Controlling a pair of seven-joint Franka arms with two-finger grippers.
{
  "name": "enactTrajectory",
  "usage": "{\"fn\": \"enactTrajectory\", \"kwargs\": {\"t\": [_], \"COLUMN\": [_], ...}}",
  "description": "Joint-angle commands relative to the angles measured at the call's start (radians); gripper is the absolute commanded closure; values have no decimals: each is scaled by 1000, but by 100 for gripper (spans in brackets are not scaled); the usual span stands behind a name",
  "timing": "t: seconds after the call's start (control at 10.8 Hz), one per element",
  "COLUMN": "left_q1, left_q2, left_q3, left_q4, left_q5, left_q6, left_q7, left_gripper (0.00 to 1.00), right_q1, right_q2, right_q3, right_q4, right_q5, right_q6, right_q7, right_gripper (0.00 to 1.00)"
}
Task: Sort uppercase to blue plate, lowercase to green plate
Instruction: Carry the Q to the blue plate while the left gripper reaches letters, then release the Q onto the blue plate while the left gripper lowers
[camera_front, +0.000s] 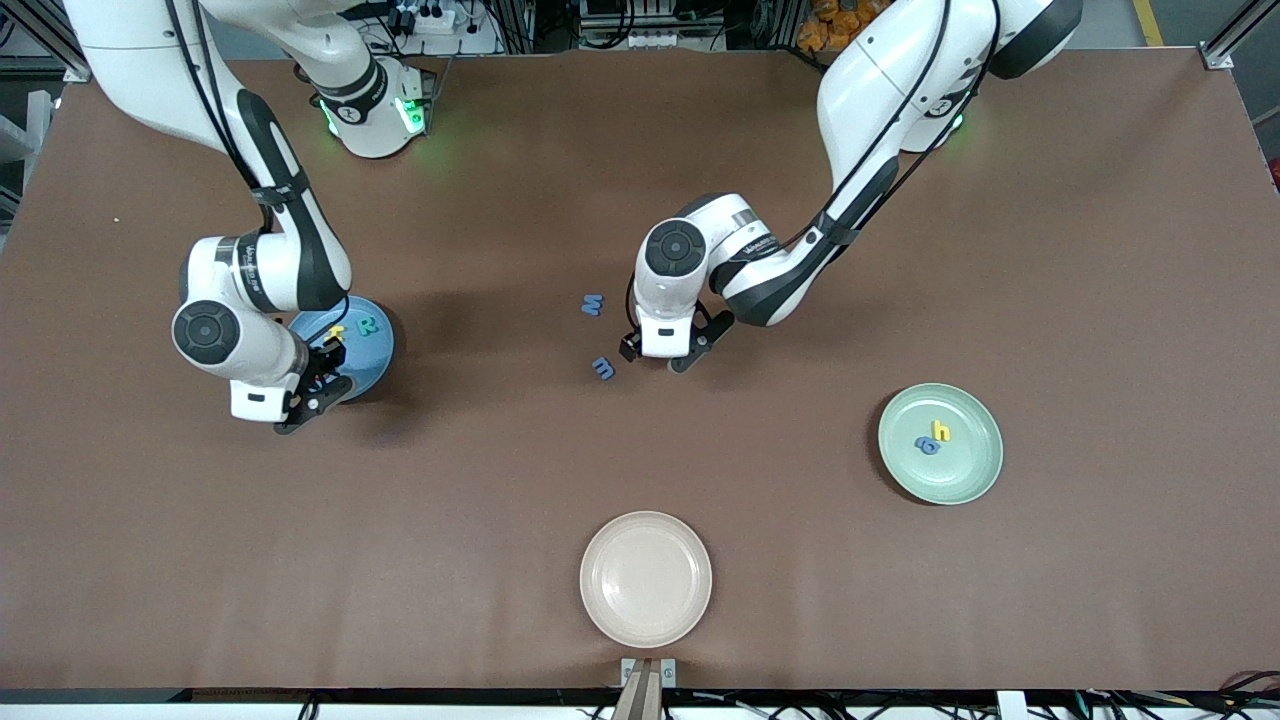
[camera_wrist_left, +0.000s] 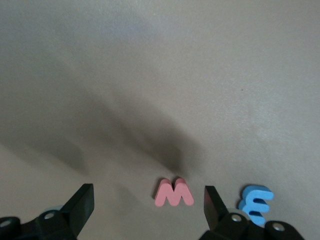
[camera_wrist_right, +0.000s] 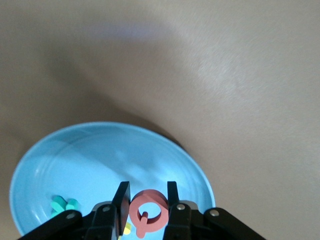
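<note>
Blue plate (camera_front: 375, 352) sits mid-left of front frame w/ teal R (camera_front: 368, 324) and yellow H (camera_front: 337, 332) on it. Right gripper (camera_wrist_right: 148, 200) hangs over that plate, jaws clamped on red Q (camera_wrist_right: 148, 212). Left gripper (camera_wrist_left: 145, 200) is at frame centre, low over the table, jaws apart either side of red w (camera_wrist_left: 173, 192), not touching it. Two blue letters lie just beside it: one (camera_front: 593, 304) above, m (camera_front: 603, 368) below. Green plate (camera_front: 970, 480), lower right, carries yellow h (camera_front: 940, 431) and a blue letter (camera_front: 927, 445). Cream plate (camera_front: 646, 578) at bottom centre.
</note>
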Motion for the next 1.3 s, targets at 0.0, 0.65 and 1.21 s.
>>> {"fn": "enactTrajectory", "kwargs": {"t": [0.0,0.65,1.21], "left_q1": [-66,-67,-77], "left_q2": [43,57,63], "left_q3": [54,55,55], "left_q4": [77,89,91], "left_q5": [-17,-20,-20], "left_q6": [2,3,3], "left_q7": [-34,-36,-46], "left_gripper": [10,21,22], "right_q1": [-21,-23,-21], "right_q2": [-50,-45,-39], "right_q3": [-39,-69,-69], "right_q4": [-59,-100,-99], "right_q5": [59,101,126], "right_q6": [18,-42,-42], "right_q7": [-156,-215,-214], "right_gripper": [81,79,42]}}
